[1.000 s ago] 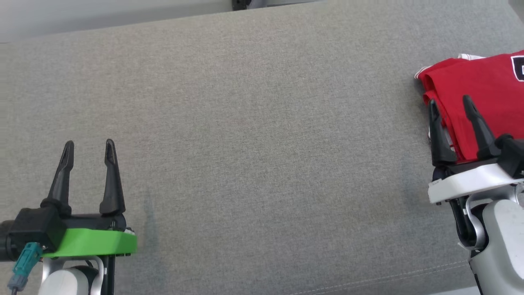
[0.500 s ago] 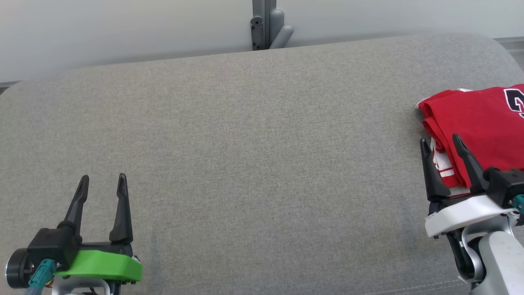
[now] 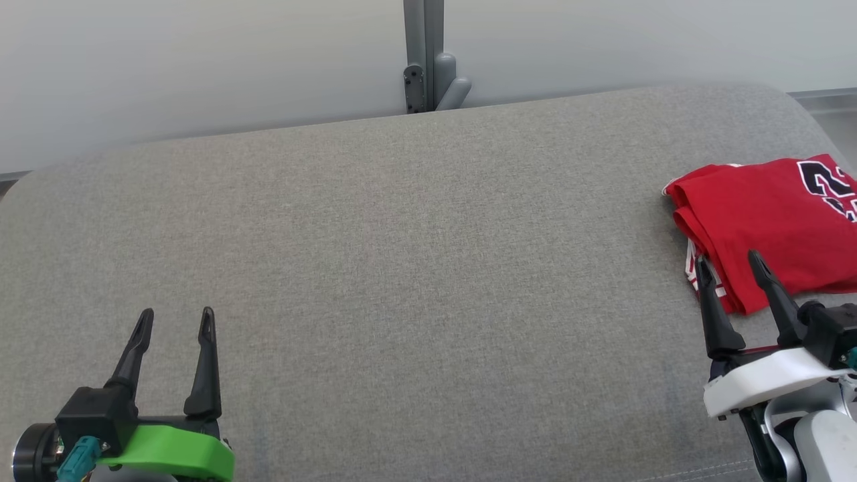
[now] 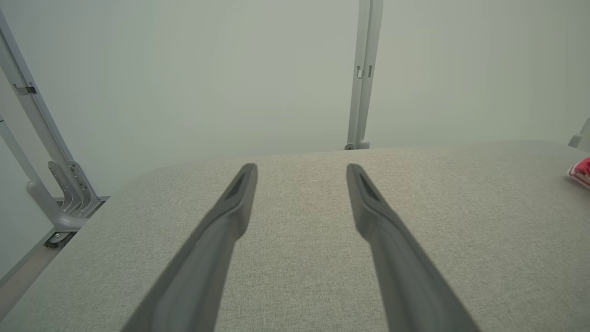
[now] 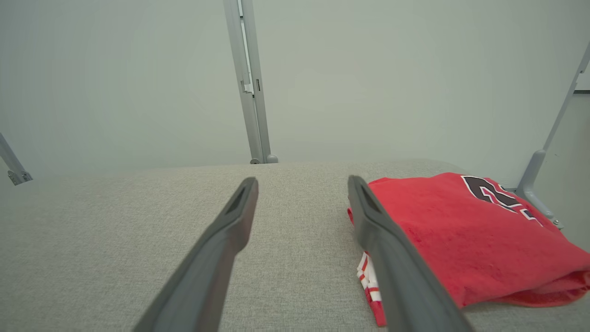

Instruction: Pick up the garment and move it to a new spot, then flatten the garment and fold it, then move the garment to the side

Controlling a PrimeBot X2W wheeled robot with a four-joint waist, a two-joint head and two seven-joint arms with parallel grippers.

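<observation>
Garment (image 3: 763, 221): red, folded, printed number up, at 3 o'clock edge of grey cushion (image 3: 415, 268).

Right gripper (image 3: 728, 258): 4 o'clock, jaws wide, empty, tips at garment's near edge; contact unclear.

Left gripper (image 3: 177, 312): 8 o'clock, wide, empty, well apart from garment.

Judgement: fold looks done, garment already aside (striped trim pokes out at near corner). If tidying, approach low, pinch all layers together, slide slowly and avoid peeling top layer.
</observation>
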